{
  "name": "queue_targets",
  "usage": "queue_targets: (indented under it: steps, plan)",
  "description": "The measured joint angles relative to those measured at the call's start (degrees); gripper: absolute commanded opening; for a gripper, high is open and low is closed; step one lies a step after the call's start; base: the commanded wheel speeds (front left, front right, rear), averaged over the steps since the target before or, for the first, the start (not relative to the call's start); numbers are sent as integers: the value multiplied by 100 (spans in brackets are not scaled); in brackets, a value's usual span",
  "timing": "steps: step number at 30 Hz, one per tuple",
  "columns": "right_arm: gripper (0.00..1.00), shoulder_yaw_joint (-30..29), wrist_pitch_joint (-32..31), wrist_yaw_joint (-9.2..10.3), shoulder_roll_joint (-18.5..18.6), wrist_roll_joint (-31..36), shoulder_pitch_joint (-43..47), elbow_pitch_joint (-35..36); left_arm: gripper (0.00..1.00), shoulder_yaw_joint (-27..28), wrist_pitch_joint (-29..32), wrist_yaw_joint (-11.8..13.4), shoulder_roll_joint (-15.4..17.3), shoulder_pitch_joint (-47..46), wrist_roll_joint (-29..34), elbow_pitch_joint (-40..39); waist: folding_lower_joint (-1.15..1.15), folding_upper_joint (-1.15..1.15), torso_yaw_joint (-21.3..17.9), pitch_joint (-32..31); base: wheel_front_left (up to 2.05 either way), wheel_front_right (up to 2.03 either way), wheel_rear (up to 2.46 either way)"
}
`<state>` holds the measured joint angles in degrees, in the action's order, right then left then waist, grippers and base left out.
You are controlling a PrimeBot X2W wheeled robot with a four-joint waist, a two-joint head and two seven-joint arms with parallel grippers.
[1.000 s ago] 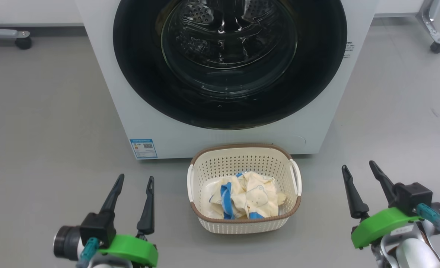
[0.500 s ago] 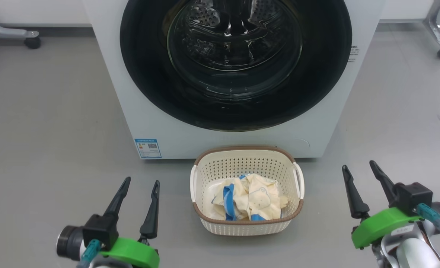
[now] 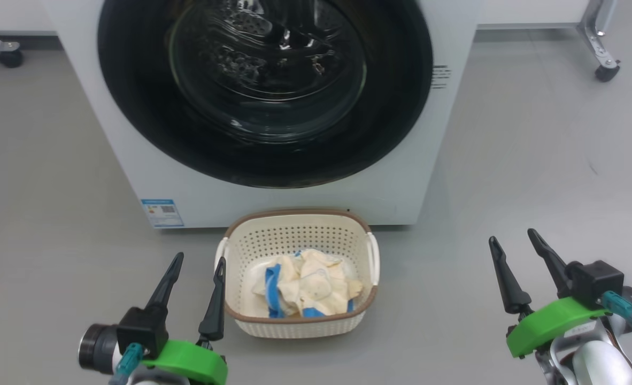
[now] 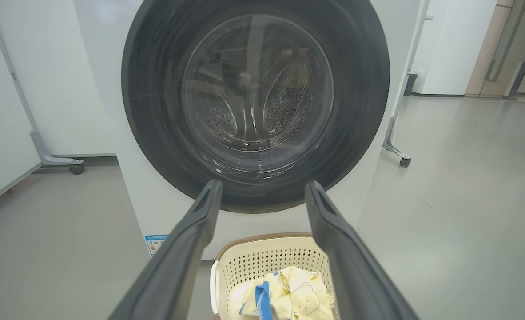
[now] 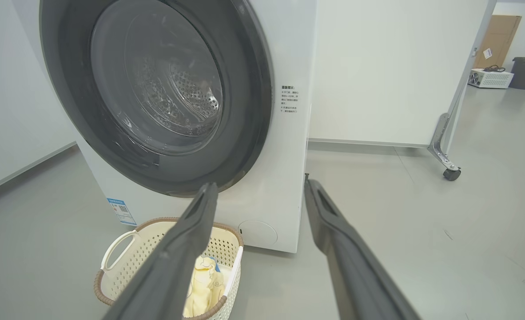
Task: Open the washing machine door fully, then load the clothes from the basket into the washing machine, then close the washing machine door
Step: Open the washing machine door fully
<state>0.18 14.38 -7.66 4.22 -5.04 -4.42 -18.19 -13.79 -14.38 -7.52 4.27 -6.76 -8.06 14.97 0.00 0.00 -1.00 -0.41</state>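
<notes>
One basket [image 3: 300, 238] before closed washing machine door [image 3: 265, 91]

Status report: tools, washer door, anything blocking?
Left tool and right tool open, empty. Round black-rimmed glass washer door shut. Cream perforated plastic basket sits before it.

One washing machine [image 3: 294, 199], one basket [image 3: 294, 238], one clothes bundle [image 3: 310, 286], two tools [image 3: 200, 258] [image 3: 511, 235].

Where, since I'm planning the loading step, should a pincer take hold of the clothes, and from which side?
Probably grip the raised crumpled hump at the middle of the clothes, coming straight down from above: the bundle lies loose in the open-topped basket, whose walls block any side approach. The open left pincer stands nearest.
</notes>
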Motion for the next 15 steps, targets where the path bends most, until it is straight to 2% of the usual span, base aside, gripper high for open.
queue_targets:
  steps: [15]
  plan:
    - [100, -48, 0, 0, -1, 0, -1, 22, 100, 92, 0, 7, -41, -2, 51, -85, 0, 0, -140, 59, 121, 121, -241]
